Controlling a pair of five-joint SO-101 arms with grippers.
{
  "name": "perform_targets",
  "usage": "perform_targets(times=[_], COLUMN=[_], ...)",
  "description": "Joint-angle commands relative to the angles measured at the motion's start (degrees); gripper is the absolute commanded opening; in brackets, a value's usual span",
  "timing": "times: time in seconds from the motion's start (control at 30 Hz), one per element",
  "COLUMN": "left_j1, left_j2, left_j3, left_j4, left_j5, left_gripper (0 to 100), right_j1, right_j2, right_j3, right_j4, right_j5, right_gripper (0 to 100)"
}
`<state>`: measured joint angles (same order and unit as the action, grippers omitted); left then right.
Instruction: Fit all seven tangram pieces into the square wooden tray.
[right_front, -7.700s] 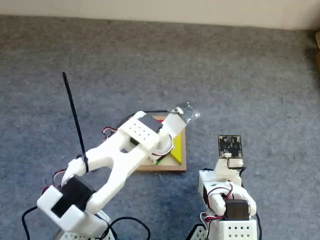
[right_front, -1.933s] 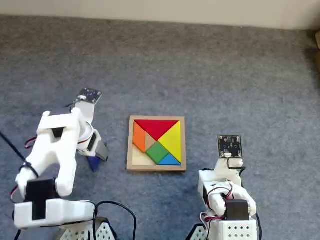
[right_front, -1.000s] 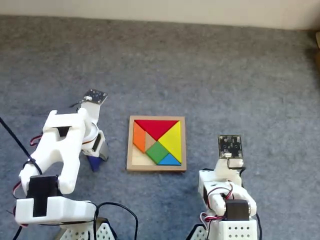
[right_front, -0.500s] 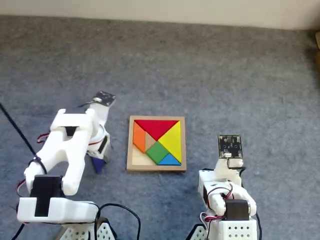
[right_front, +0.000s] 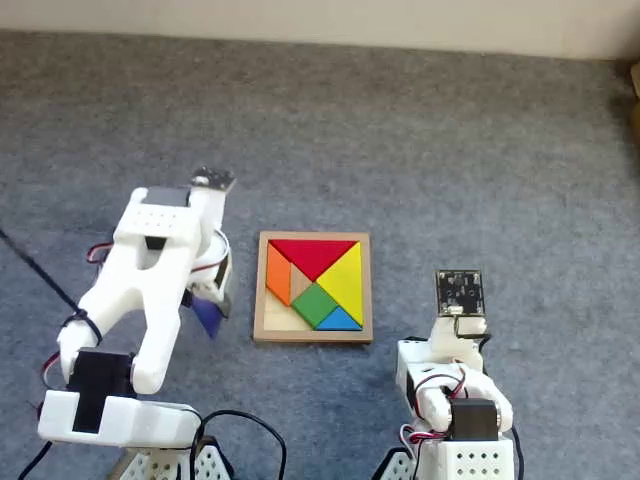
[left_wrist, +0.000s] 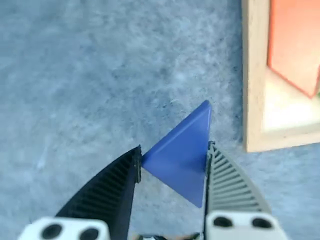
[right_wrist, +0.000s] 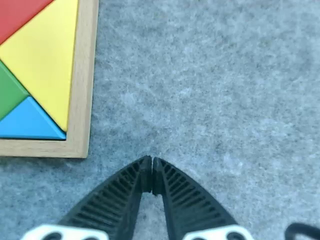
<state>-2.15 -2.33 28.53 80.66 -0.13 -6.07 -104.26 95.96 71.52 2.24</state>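
The left gripper (left_wrist: 172, 151) clamps the dark blue triangle (left_wrist: 181, 160) by its edges just left of the wooden tray (right_front: 259, 290), probably bound for the bare gap (right_front: 274, 319) in its near-left corner. The right gripper (right_wrist: 151, 172) rests closed and empty, near-right of the tray, out of the way.
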Motion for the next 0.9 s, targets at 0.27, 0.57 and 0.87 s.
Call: perform_targets(times=[0.27,0.57,0.87], left_j1=[13.05,22.46,24.75], left_j2=[-0.48,-0.31,-0.22], left_j3=[-9.63,-9.54,-9.54], left_j4=[7.65,7.56,6.51], left_j5=[14.77,46.33,54.95], left_gripper=[1,1,1], right_j1=[0.84,0.84,0.84], right_j2=[-1.01,-1.01,-1.01], right_j3=[6.73,6.73,6.73], right_j4=[0.22,0.22,0.22], right_j5=[0.53,0.53,0.53], right_gripper=[1.8,1.8,1.8])
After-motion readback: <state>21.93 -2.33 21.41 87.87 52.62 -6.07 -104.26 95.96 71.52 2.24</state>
